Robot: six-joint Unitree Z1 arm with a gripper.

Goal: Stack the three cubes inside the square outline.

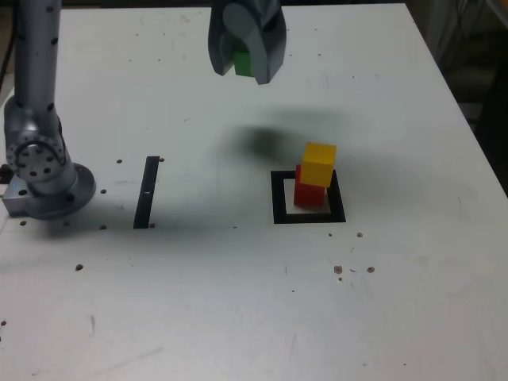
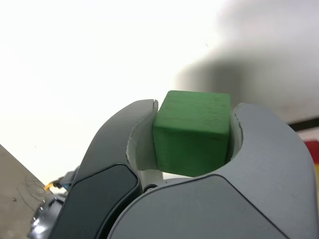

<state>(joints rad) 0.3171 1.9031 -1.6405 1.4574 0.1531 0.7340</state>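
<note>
- Pale, glossy tabletop (image 1: 198, 309) fills most of the exterior view, dotted with small dark marks at its lower left and lower right; a dark area shows along that view's right edge.
- Green cube (image 2: 192, 134): near the center of the wrist view, and at the top center of the exterior view, held up off the tabletop.
- Gripper (image 2: 192, 132): pinching the green cube, one curved gray finger against each of two opposite sides.
- Red cube (image 1: 309, 190): right of center in the exterior view, inside the square outline (image 1: 279, 210), whose thick black border surrounds a pale middle.
- Yellow cube (image 1: 318, 165): on top of the red cube, shifted toward the exterior view's upper right so that part of the red one shows below it and at its left.
- Blurred shadow (image 1: 266, 141): on the tabletop between the gripper and the stacked pair in the exterior view.
- Narrow black strip (image 1: 147, 192): left of center in the exterior view, well apart from the outline.
- Arm (image 1: 36, 71): gray, running down the exterior view's left side to a round base (image 1: 51, 194) beside the strip.
</note>
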